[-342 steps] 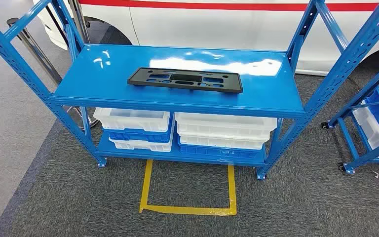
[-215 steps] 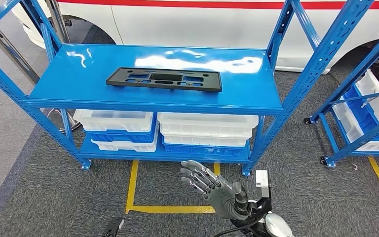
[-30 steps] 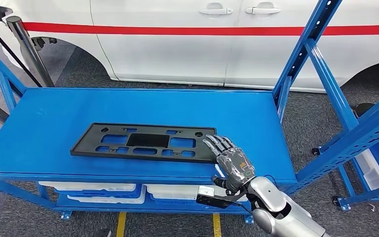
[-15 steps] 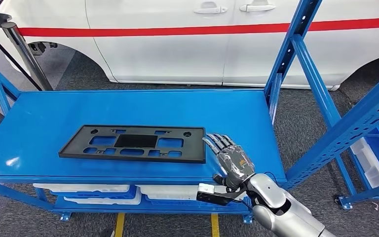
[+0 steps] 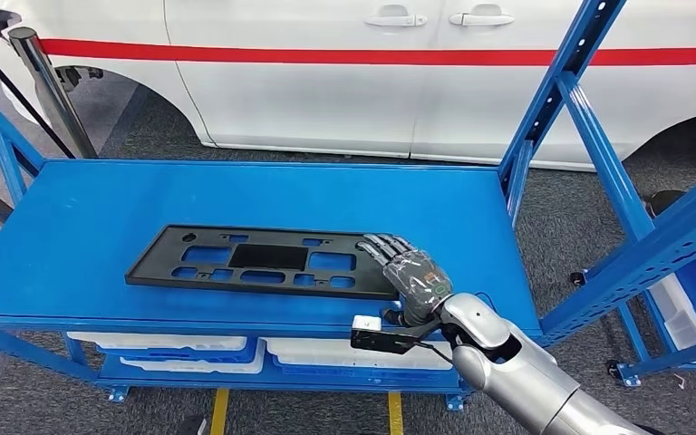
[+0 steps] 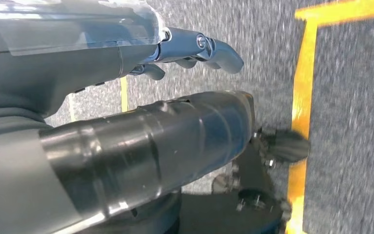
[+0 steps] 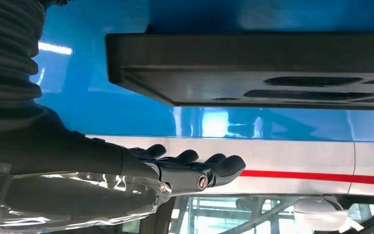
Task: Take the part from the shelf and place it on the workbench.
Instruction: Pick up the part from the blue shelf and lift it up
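Head view: black part (image 5: 263,263) lies flat on the blue shelf (image 5: 471,217) top, toward the front edge. Right hand (image 5: 408,272) sits over the part's right end, fingers extended and apart, nothing gripped; contact with the part cannot be told. White car (image 5: 372,72) behind the shelf.

Left wrist view: left hand (image 6: 126,131) hangs over grey carpet (image 6: 350,122) with yellow tape (image 6: 304,87); fingers loosely extended, holding nothing.

Right wrist view: right hand's fingers (image 7: 195,168) stretched out together, apart from the part's edge (image 7: 253,68).
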You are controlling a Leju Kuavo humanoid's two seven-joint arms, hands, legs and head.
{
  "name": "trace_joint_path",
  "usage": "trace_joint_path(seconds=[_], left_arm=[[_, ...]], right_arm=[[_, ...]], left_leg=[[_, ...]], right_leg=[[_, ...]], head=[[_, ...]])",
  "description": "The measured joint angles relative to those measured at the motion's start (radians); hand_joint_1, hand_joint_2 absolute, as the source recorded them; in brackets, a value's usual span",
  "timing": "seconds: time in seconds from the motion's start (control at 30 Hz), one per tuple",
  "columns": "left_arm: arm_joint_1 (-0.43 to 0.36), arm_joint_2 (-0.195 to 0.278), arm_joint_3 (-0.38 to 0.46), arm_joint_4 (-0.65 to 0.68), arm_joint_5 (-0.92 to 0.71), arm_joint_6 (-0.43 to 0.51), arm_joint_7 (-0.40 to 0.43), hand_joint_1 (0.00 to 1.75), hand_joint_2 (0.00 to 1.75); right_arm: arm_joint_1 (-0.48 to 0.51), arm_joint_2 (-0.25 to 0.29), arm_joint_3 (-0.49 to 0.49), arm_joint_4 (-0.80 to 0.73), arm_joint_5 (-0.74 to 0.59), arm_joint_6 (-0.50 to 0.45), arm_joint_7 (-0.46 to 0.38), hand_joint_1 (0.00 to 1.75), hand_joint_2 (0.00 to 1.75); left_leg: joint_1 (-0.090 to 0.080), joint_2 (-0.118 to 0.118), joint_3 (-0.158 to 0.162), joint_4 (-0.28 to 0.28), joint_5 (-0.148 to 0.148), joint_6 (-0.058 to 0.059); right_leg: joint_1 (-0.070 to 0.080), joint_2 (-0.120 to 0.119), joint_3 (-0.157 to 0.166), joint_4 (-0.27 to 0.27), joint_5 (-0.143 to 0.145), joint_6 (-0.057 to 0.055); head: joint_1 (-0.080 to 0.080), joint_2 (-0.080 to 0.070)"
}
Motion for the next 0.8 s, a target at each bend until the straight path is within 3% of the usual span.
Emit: trace_joint_path(seconds=[0.07,0.13,0.27,0.3,0.33,0.4,0.43,0.47,0.5,0.53,0.6,0.63,0.73,0.8], left_arm=[[0.0,-0.001,0.0,0.0,0.0,-0.001,0.0,0.0,0.0],[-0.002,-0.001,0.0,0.0,-0.001,-0.001,0.0,0.0,0.0],[-0.003,0.0,-0.001,0.0,-0.003,-0.001,0.0,0.0,0.0],[-0.004,0.0,-0.001,0.0,-0.005,0.0,0.001,0.0,0.0],[-0.008,0.001,-0.001,0.0,-0.007,0.0,0.005,0.0,0.0],[-0.023,0.002,-0.003,0.0,-0.012,0.001,0.025,0.0,0.0],[-0.032,0.002,-0.005,0.0,-0.013,0.001,0.037,0.0,0.0],[-0.04,0.003,-0.007,0.0,-0.014,0.002,0.047,0.0,0.0],[-0.046,0.004,-0.008,0.0,-0.015,0.002,0.053,0.0,0.0],[-0.051,0.005,-0.01,0.0,-0.016,0.002,0.055,0.0,0.0],[-0.059,0.007,-0.011,0.0,-0.016,0.001,0.053,0.0,0.0],[-0.062,0.008,-0.012,0.0,-0.016,0.0,0.05,0.0,0.0],[-0.065,0.009,-0.015,-0.001,-0.016,-0.006,0.041,0.0,0.0],[-0.065,0.009,-0.017,-0.002,-0.017,-0.01,0.038,0.0,0.0]], right_arm=[[-0.013,0.004,0.003,0.012,-0.002,0.001,-0.001,0.0,1.75],[-0.024,0.01,0.004,0.021,-0.003,0.002,-0.001,0.0,1.75],[-0.043,0.023,0.007,0.044,-0.018,0.032,-0.011,0.0,1.75],[-0.052,0.027,0.007,0.052,-0.025,0.042,-0.017,0.33,1.75],[-0.062,0.033,0.009,0.061,-0.033,0.053,-0.024,0.77,1.75],[-0.083,0.049,0.02,0.088,-0.053,0.076,-0.04,1.64,1.75],[-0.092,0.059,0.027,0.105,-0.064,0.088,-0.046,1.75,1.75],[-0.1,0.069,0.035,0.123,-0.074,0.099,-0.051,1.75,1.75],[-0.107,0.077,0.041,0.138,-0.084,0.106,-0.055,1.75,1.75],[-0.115,0.086,0.046,0.152,-0.092,0.112,-0.059,1.75,1.75],[-0.135,0.096,0.053,0.173,-0.104,0.119,-0.067,1.75,1.75],[-0.143,0.1,0.057,0.183,-0.109,0.122,-0.07,1.75,1.75],[-0.16,0.107,0.064,0.207,-0.121,0.124,-0.075,1.75,1.75],[-0.172,0.108,0.065,0.218,-0.128,0.124,-0.078,1.75,1.75]], left_leg=[[0.0,-0.001,-0.001,0.008,-0.006,-0.007],[-0.004,-0.001,-0.007,0.02,-0.012,-0.017],[-0.005,-0.001,-0.014,0.028,-0.019,-0.036],[-0.004,-0.001,-0.023,0.048,-0.034,-0.041],[-0.002,0.0,-0.041,0.088,-0.058,-0.046],[0.0,0.0,-0.101,0.216,-0.118,-0.054],[0.001,0.0,-0.13,0.273,-0.136,-0.056],[0.001,0.0,-0.146,0.302,-0.137,-0.056],[0.001,0.0,-0.143,0.29,-0.118,-0.053],[0.0,0.0,-0.12,0.24,-0.083,-0.049],[-0.004,-0.001,-0.054,0.098,-0.02,-0.035],[-0.007,-0.001,-0.031,0.048,-0.004,-0.03],[-0.01,-0.002,-0.016,0.015,0.0,-0.021],[-0.005,0.001,-0.01,0.0,0.008,-0.01]], right_leg=[[-0.002,-0.001,0.06,-0.127,0.066,-0.002],[0.0,-0.001,0.101,-0.218,0.093,-0.008],[0.002,-0.001,0.104,-0.235,0.096,-0.03],[0.0,-0.001,0.104,-0.237,0.098,-0.037],[-0.002,-0.001,0.105,-0.24,0.1,-0.041],[0.0,-0.001,0.104,-0.24,0.1,-0.046],[0.002,-0.002,0.104,-0.239,0.1,-0.046],[0.003,-0.002,0.104,-0.239,0.1,-0.047],[0.005,-0.002,0.105,-0.238,0.1,-0.047],[0.006,-0.001,0.106,-0.238,0.1,-0.047],[0.009,0.001,0.108,-0.238,0.099,-0.045],[0.01,0.001,0.107,-0.239,0.1,-0.042],[0.011,0.003,0.105,-0.244,0.104,-0.027],[0.011,0.002,0.099,-0.228,0.09,-0.018]], head=[[0.0,0.0],[-0.001,0.0],[-0.001,0.0],[-0.001,0.0],[-0.001,0.0],[-0.001,0.0],[-0.001,0.0],[-0.001,0.0],[-0.001,0.0],[-0.001,0.0],[-0.001,0.0],[-0.001,0.0],[-0.001,0.0],[-0.001,0.0]])
